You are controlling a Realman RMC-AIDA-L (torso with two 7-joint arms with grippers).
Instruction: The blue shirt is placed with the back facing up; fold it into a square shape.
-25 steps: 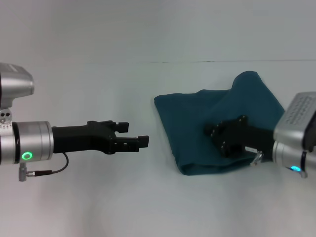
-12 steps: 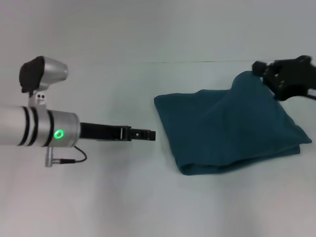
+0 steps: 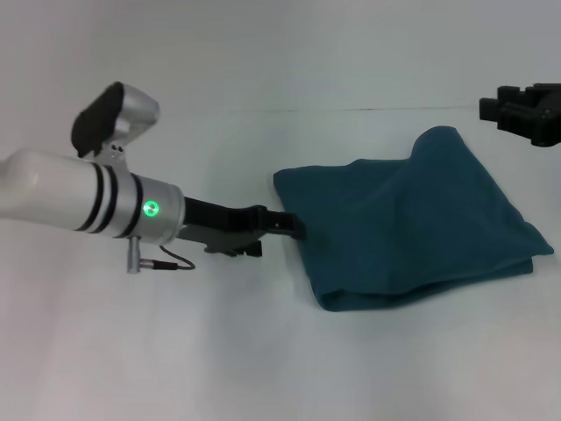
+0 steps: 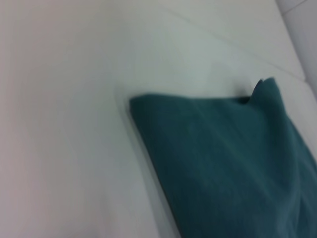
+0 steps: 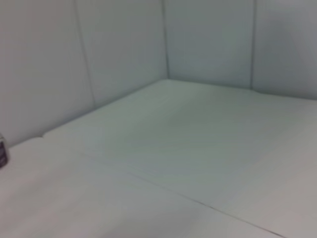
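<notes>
1. The blue shirt lies on the white desk, right of its middle and toward the right edge. It is already folded into a thick, lopsided packet; its far right corner rises into a peak, so it is not yet a true square.

2. The left hand reaches low over the desk from the left, its tip right at the shirt's near-left edge, touching or just short of it. Whether its fingers are apart or closed cannot be told from the head view, and the left wrist view shows only the shirt and bare desk.

3. The right hand hangs above the far right edge of the desk, well apart from the shirt and holding nothing; its fingers cannot be made out either. Its wrist camera looks at empty desk and the back walls.

4. Judged from the layout, the step in hand is tidying or gripping the left edge for a further fold.

5. Risks from here:
   - a low, sideways approach could push the soft packet along the desk instead of getting under it, bunching the layers;
   - pinching only the top layer would peel the fold open;
   - with the right hand away, nothing pins the far side, so the whole packet may slide or skew, leaving the raised corner uneven.
</notes>
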